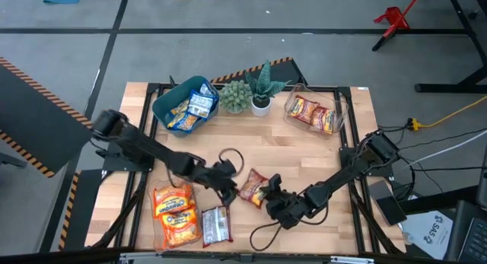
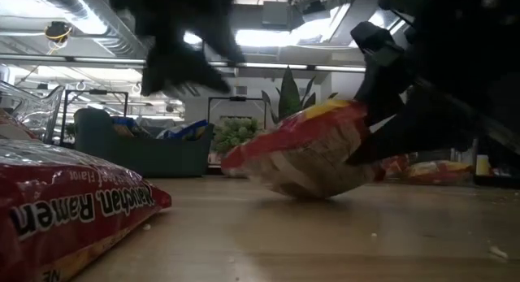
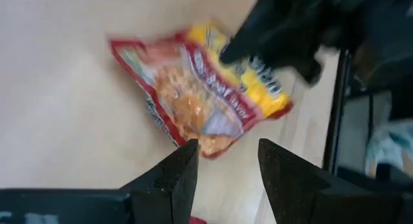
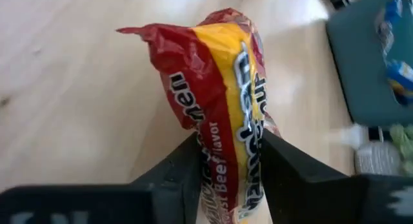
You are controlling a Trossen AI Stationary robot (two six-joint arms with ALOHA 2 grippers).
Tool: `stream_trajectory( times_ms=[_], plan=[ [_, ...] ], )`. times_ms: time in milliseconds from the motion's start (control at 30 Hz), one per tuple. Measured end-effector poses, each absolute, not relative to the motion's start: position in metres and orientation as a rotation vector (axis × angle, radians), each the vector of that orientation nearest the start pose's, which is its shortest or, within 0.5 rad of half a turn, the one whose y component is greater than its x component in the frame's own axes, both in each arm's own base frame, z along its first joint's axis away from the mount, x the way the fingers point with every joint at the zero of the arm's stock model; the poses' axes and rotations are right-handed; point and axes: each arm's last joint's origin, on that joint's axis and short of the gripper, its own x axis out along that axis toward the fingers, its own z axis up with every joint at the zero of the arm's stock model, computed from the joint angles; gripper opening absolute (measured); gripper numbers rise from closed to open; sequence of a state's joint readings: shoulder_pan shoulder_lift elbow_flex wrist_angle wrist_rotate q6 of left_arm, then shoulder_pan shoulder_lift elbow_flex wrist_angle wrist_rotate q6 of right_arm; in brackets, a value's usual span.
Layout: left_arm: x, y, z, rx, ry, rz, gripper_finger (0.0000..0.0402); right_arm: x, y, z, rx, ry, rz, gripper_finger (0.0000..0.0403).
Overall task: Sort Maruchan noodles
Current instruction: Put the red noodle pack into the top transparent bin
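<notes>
While the right gripper (image 4: 227, 179) squeezes a red and yellow beef ramen packet (image 4: 222, 101) between its two fingers, one end of the packet tips up off the wooden worktop (image 1: 304, 150) near the middle of the front edge. Just beside it hangs the left gripper (image 3: 227, 179), with its fingers spread apart and nothing between them; the same packet lies just past its tips.

By the front left corner lie two orange ramen packets (image 1: 174, 210), one touching the other, with a silvery-white packet (image 1: 216, 225) right next to them.

Farther back, at the far edge, a teal bin (image 1: 166, 104) near the left corner holds blue and yellow packets (image 1: 193, 109). Two small green plants (image 1: 248, 95) stand in the middle. A clear tub (image 1: 344, 112) near the far right corner holds what look like two red packets (image 1: 312, 115), though they are too small to read.
</notes>
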State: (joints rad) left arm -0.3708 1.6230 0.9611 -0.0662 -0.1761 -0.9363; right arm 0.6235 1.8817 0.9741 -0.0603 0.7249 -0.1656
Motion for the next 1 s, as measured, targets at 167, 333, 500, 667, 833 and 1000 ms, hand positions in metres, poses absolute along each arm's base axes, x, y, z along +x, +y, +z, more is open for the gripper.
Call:
stream_trajectory(
  times_ms=[167, 333, 500, 667, 833, 1000],
  plan=[
    [0.285, -0.106, 0.253, -0.660, 0.577, 0.197, 0.0157, 0.292, 0.172, 0.138, -0.751, 0.799, -0.184, 0.0091],
    [0.259, -0.103, 0.293, -0.612, 0.386, 0.237, 0.0157, 0.282, 0.145, 0.162, -0.803, 0.837, -0.367, 0.0094],
    [0.243, -0.106, 0.310, -0.572, 0.289, 0.268, 0.0157, 0.264, 0.104, 0.196, -0.806, 0.911, -0.549, 0.0103],
    [0.238, -0.109, 0.310, -0.552, 0.286, 0.286, 0.0157, 0.239, 0.046, 0.225, -0.678, 1.031, -0.782, 0.0097],
    [0.238, -0.109, 0.310, -0.544, 0.291, 0.293, 0.0157, 0.228, -0.007, 0.237, -0.573, 1.116, -1.000, 0.0102],
    [0.238, -0.109, 0.310, -0.543, 0.286, 0.299, 0.0157, 0.221, -0.055, 0.232, -0.459, 1.222, -1.143, 0.0102]
  ],
)
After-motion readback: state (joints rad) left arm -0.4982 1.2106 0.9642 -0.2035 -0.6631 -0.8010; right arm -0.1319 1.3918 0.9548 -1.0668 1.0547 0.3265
